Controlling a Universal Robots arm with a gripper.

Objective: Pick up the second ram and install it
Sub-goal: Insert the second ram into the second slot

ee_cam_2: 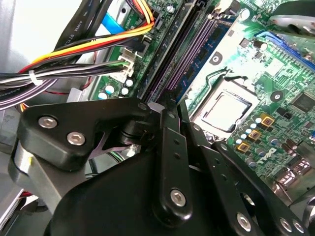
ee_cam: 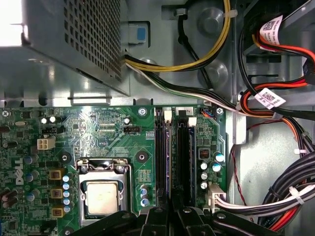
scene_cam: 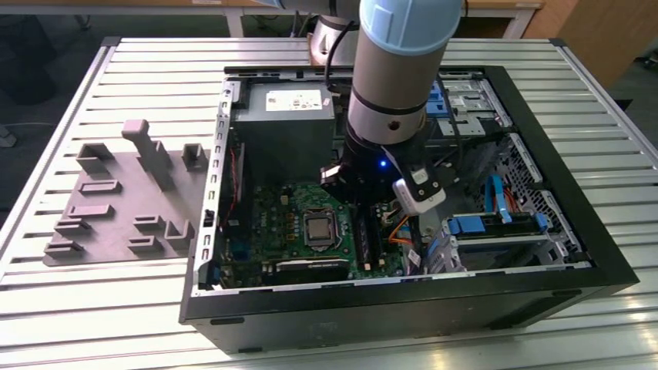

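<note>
My gripper (scene_cam: 360, 202) is down inside the open computer case, over the memory slots of the green motherboard (scene_cam: 293, 223). In both wrist views its black fingers (ee_cam: 162, 214) stand close together over the slot rows. Between them runs the second ram (ee_cam: 170, 162), a thin dark stick seen edge-on with bluish-purple marks (ee_cam_2: 167, 66). It lies along the slots, beside a long black slot (ee_cam: 185, 157). The gripper (ee_cam_2: 173, 115) appears shut on the stick's near end, which the fingers hide. I cannot tell how deep the stick sits.
The grey power supply (scene_cam: 283, 123) stands behind the board. Bundled cables (ee_cam: 275, 98) crowd the side beyond the slots. The processor socket (ee_cam: 101, 196) lies on the other side. A grey moulded holder block (scene_cam: 123, 200) rests on the slatted table at the exterior view's left. The black case wall (scene_cam: 411, 308) rings everything.
</note>
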